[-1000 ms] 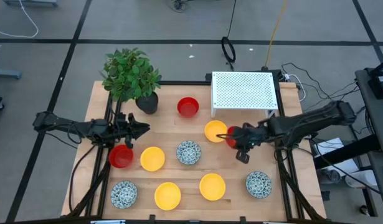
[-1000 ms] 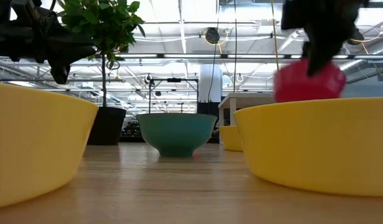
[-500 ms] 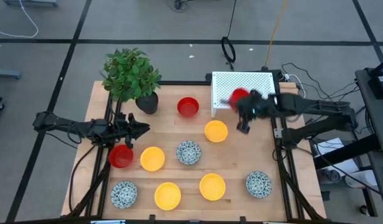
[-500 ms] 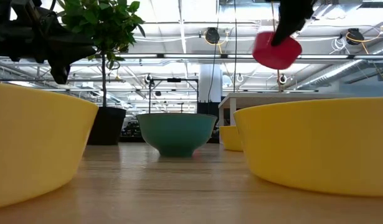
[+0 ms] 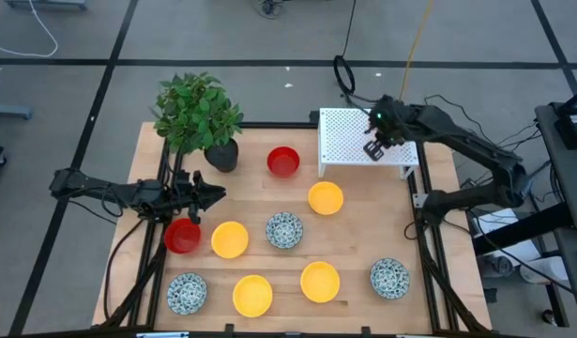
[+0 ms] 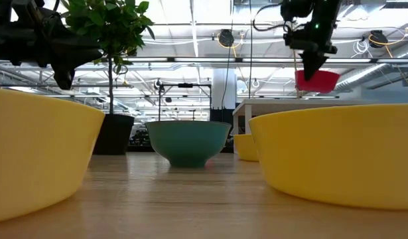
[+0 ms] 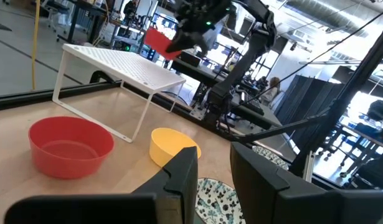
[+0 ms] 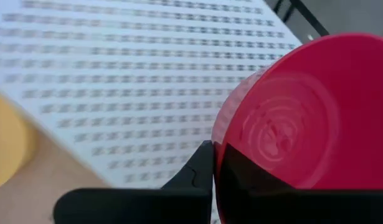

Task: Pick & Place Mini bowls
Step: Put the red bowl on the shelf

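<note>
One red mini bowl (image 6: 317,81) clenched in right claw (image 5: 375,143), above white rack (image 5: 349,136), near its edge

Right claw (image 7: 179,42) holds red bowl (image 7: 161,42) above rack (image 7: 119,62)

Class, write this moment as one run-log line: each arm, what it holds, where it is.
right gripper: shut on red mini bowl, above white rack | left gripper: waiting by plant pot, holds nothing
</note>
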`<state>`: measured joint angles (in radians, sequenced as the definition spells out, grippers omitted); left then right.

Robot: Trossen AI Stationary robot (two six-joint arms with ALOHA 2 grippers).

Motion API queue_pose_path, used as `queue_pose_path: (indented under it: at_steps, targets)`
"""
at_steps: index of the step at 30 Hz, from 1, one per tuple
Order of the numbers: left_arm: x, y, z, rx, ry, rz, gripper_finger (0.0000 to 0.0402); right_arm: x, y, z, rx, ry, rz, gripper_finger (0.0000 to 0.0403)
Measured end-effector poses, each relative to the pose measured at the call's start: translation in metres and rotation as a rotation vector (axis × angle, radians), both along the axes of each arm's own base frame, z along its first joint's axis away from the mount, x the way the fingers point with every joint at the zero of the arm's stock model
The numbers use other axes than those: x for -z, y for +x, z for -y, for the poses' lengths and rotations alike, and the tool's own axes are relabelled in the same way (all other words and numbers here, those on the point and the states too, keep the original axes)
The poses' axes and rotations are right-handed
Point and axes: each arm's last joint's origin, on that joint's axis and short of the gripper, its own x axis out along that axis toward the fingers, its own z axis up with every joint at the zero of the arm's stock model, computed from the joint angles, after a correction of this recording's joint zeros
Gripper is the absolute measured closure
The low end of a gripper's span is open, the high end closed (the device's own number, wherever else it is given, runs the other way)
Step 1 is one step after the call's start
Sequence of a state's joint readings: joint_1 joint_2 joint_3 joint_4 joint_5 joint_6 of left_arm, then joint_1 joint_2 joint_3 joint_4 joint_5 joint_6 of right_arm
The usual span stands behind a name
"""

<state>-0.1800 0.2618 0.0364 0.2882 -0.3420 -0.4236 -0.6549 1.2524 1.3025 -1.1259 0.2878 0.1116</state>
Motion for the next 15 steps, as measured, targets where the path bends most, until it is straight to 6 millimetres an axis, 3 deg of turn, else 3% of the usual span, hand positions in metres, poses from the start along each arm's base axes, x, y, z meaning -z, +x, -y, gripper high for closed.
queue_pose_path:
  at_steps: [8,15]
  targets:
    - [0.000,0.000,0.000,0.000,0.000,0.000,0.0304,0.019,-0.009,0.035,0.116,0.065,-0.082,0.0403]
    - [0.000,0.000,0.000,0.000,0.000,0.000,0.0304,0.030,-0.014,0.054,0.150,0.091,-0.123,0.0397]
